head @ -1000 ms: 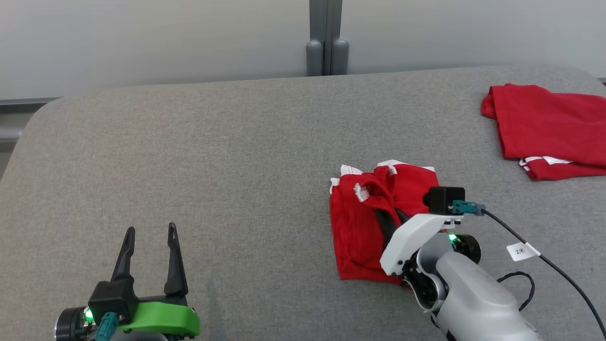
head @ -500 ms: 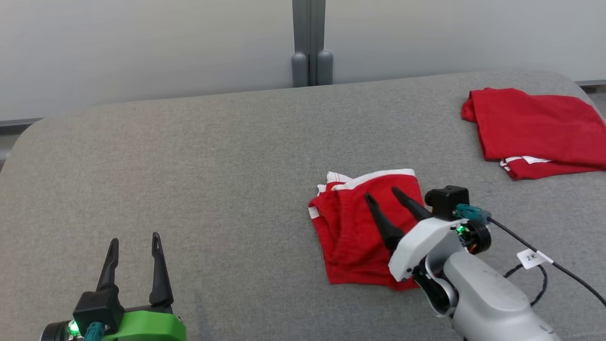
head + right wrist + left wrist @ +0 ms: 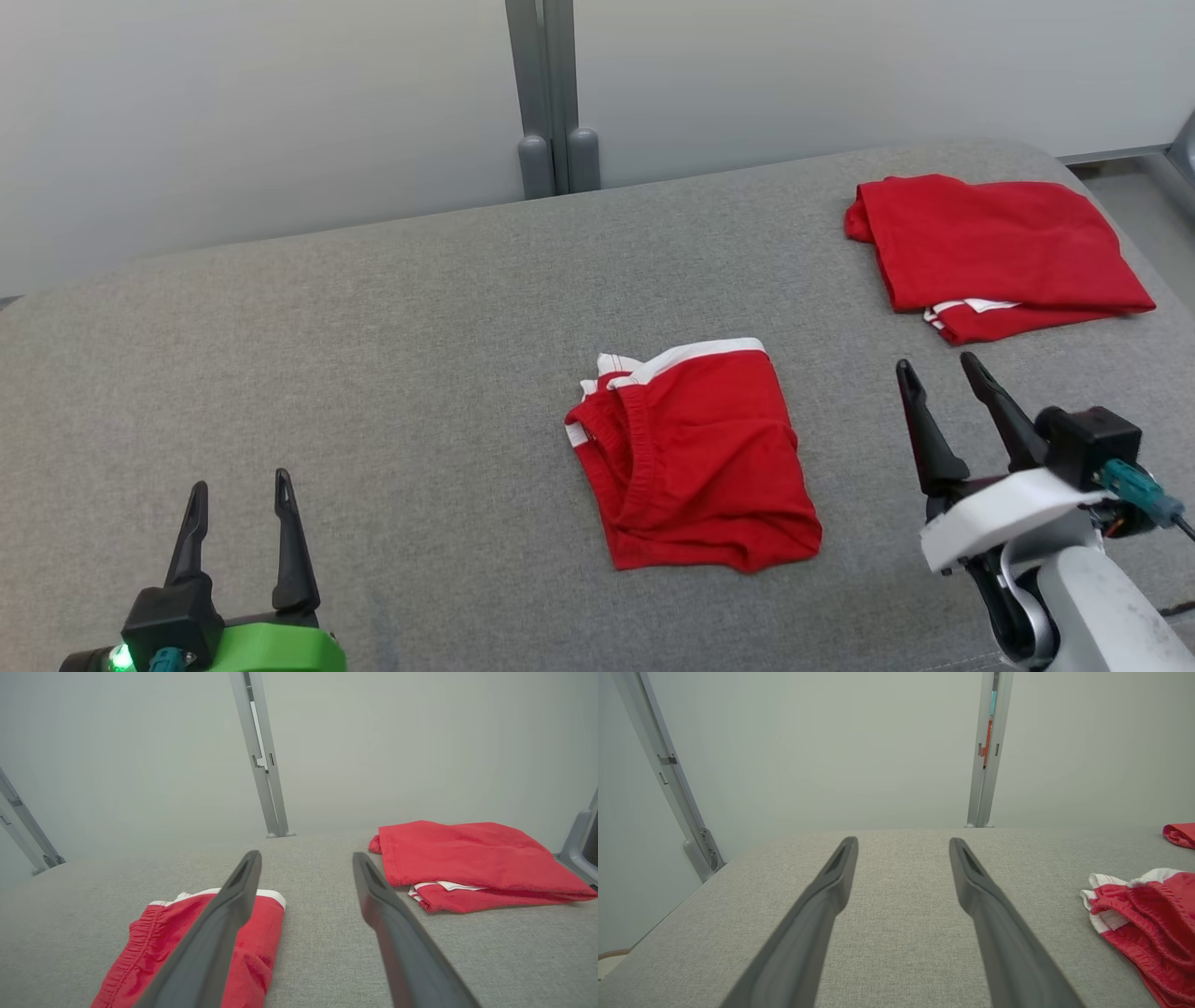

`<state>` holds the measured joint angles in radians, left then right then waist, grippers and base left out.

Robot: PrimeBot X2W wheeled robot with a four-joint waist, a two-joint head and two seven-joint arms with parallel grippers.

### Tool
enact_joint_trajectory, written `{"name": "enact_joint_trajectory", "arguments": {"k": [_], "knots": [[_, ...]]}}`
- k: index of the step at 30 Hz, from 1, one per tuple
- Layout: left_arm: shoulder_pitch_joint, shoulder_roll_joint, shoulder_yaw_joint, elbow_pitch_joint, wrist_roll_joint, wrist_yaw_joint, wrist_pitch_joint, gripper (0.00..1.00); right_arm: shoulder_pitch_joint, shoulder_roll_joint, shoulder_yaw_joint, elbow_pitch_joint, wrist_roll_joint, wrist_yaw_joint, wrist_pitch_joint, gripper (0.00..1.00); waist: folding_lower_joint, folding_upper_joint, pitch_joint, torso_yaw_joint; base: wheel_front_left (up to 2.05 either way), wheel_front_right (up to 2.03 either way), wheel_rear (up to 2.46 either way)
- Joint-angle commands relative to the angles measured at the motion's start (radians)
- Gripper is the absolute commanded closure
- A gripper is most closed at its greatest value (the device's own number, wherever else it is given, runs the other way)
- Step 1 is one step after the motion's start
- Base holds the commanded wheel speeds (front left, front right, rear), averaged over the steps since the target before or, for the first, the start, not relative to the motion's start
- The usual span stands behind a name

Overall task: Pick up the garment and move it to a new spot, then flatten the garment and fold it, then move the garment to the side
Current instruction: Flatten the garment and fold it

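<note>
As seen from the head camera, the left gripper [image 3: 240,480] sits at the lower left, above a bright green wrist piece [image 3: 280,649]. Its two dark fingers point up the view and stand apart, released. In the left wrist view, bare grey cloth shows between them.

A grey fabric-covered table [image 3: 373,373] spreads across the whole scene, with a pale wall [image 3: 233,112] behind it. A grey upright post [image 3: 546,93] stands against that wall at the table's far edge, a little left of centre.

The garment [image 3: 695,457], a pair of red shorts with white trim, lies just right of the table's centre. It is folded into a compact, roughly rectangular bundle. The gathered waistband faces left and a white band runs along the far edge. It lies well apart from both grippers, and neither touches it.

The right gripper [image 3: 935,360] is at the lower right, on a white and silver arm. It is near the garment's right side but clear of it. Its fingers are also spread and released. The right wrist view looks over the garment past the left-hand finger.

A second red garment [image 3: 990,247] lies folded at the far right corner of the table, with white trim showing at its near edge.
</note>
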<state>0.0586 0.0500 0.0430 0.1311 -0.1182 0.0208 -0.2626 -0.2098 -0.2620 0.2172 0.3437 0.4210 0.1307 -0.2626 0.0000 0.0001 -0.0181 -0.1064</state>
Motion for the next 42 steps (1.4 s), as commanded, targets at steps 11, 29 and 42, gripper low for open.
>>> {"name": "enact_joint_trajectory", "arguments": {"k": [11,29,42], "knots": [[0.023,0.020,0.023,-0.003,0.030,-0.029,-0.002,0.00,0.206,0.069,-0.142,-0.193,-0.109,0.000,-0.002,0.00,0.0000,-0.0001,-0.029,0.005,0.00,0.00,0.00],[0.013,0.040,0.024,0.039,0.007,-0.068,-0.002,0.00,0.239,0.123,-0.136,-0.236,-0.174,0.000,0.012,0.00,0.0000,-0.0001,-0.058,0.067,0.00,0.00,0.00],[0.003,0.046,0.021,0.051,0.005,-0.053,-0.002,0.00,0.255,0.134,-0.143,-0.254,-0.188,0.000,0.039,0.00,0.0000,-0.0001,-0.057,0.076,0.00,0.00,0.00]]}}
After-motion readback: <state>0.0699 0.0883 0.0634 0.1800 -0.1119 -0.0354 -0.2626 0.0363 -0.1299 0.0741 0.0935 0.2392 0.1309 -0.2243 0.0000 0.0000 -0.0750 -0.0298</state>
